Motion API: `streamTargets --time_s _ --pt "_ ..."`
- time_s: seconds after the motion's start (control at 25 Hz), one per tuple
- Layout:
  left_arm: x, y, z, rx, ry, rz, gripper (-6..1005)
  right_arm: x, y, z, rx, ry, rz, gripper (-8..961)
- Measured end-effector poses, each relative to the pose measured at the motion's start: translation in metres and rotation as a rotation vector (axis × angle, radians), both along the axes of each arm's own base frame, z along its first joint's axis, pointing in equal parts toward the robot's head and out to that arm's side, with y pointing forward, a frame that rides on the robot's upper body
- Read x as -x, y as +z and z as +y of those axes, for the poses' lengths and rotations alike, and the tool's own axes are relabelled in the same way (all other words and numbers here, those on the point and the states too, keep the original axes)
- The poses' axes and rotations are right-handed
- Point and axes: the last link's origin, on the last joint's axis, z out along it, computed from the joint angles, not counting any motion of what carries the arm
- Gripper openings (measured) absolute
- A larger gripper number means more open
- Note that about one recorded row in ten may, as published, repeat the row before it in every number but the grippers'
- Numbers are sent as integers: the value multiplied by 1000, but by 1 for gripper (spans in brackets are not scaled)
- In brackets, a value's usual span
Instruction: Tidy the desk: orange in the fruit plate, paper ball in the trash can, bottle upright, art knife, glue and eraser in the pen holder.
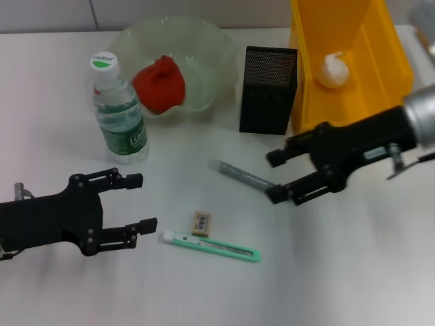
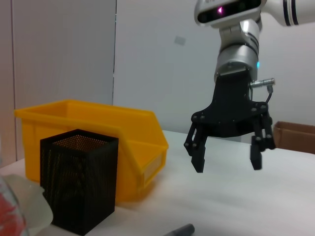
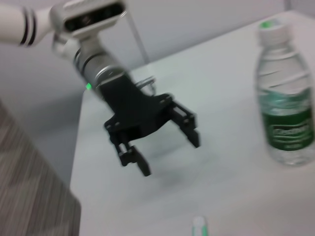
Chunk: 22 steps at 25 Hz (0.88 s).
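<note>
The right hand hangs released in the right middle of the head view, its two fingers spread apart and holding nothing, one fingertip just beside the near end of the glue stick. That grey stick lies flat on the counter at centre frame, its long axis running from upper left to lower right, so it points almost straight into the open jaws; I judge the right hand the nearer one and the likely one to take it, closing across the stick's narrow width. Above the stick stands the black mesh pen holder, its mouth open upward. Lower in the frame lie the eraser and, just beside it, the green art knife, long axis nearly left to right. The left hand hovers released at lower left, close to the knife's white end. The bottle already stands upright at upper left, the orange sits in the fruit plate, and the paper ball rests in the yellow trash can.
</note>
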Motion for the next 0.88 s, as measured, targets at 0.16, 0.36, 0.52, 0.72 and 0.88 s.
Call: streamTargets --time_s 0.16,0.36,0.52,0.72,0.88 --pt "4 3 -1 -2 7 11 778 31 -18 4 66 112 -61 746" --pt "10 5 -4 21 14 45 777 61 -47 5 107 229 -142 745" --pt "14 9 -4 28 18 72 777 71 -64 2 127 278 -171 744" --pt "17 13 -4 29 19 78 777 83 -88 -4 131 344 -200 744" --pt "17 14 -4 30 20 77 776 86 -102 -8 127 377 -227 743"
